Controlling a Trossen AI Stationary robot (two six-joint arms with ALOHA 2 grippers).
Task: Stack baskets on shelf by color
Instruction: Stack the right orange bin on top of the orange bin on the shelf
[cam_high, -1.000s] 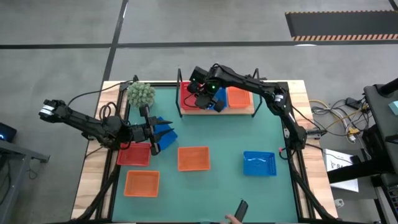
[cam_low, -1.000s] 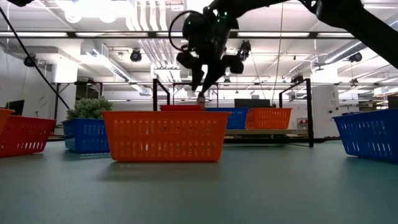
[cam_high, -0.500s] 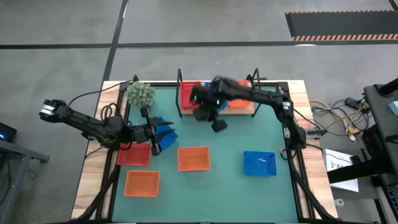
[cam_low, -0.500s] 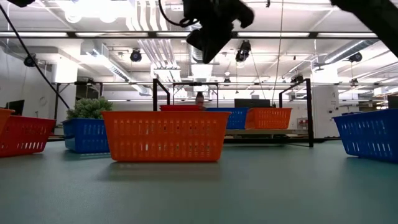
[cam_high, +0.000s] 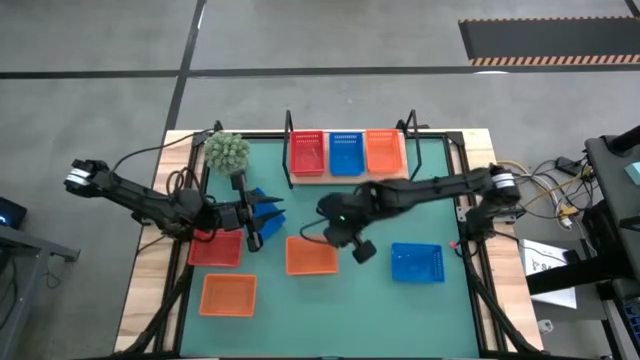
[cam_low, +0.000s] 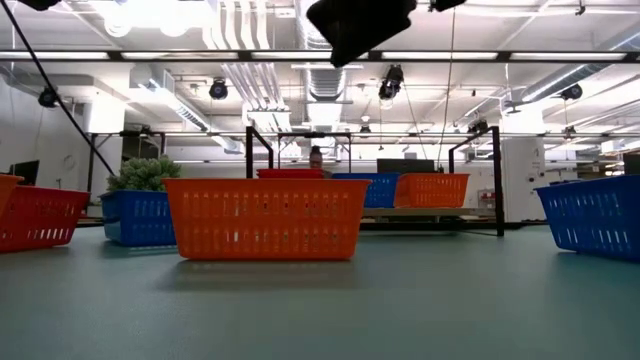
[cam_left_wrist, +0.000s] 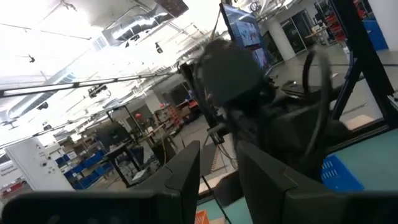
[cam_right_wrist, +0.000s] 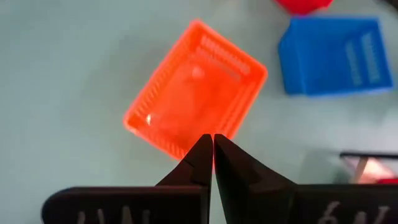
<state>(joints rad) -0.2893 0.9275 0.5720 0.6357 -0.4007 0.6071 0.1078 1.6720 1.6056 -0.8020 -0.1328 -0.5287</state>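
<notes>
So, from the high view, the right end effector (cam_high: 356, 248) hangs over the green mat with its fingers pressed together and nothing in them. The middle orange basket (cam_high: 311, 255) lies just beside it, on the side toward the left arm, with its long axis running across the worktop. The lone blue basket (cam_high: 417, 263) sits near it on the other side. The right arm looks clearly nearer to that orange one. The shelf (cam_high: 350, 175) is well behind the end effector and carries a red-pink basket (cam_high: 307, 153), a blue one (cam_high: 345, 153) and an orange one (cam_high: 383, 152) side by side; I can't see anything in them.

The left end effector (cam_high: 250, 216) has its fingers apart high above a blue basket (cam_high: 264, 213), not gripping it.

Low view: the orange basket (cam_low: 266, 219) is front and centre and looks empty, with only a dark piece of the arm overhead.

Left wrist view: just its own parted fingers (cam_left_wrist: 186, 168) and the other arm beyond.

Right wrist view: closed fingertips (cam_right_wrist: 200, 154) point at the near edge of the orange basket (cam_right_wrist: 196, 87), which is empty and turned diagonal to them – so my guess is the fingers must open before any grab.
</notes>
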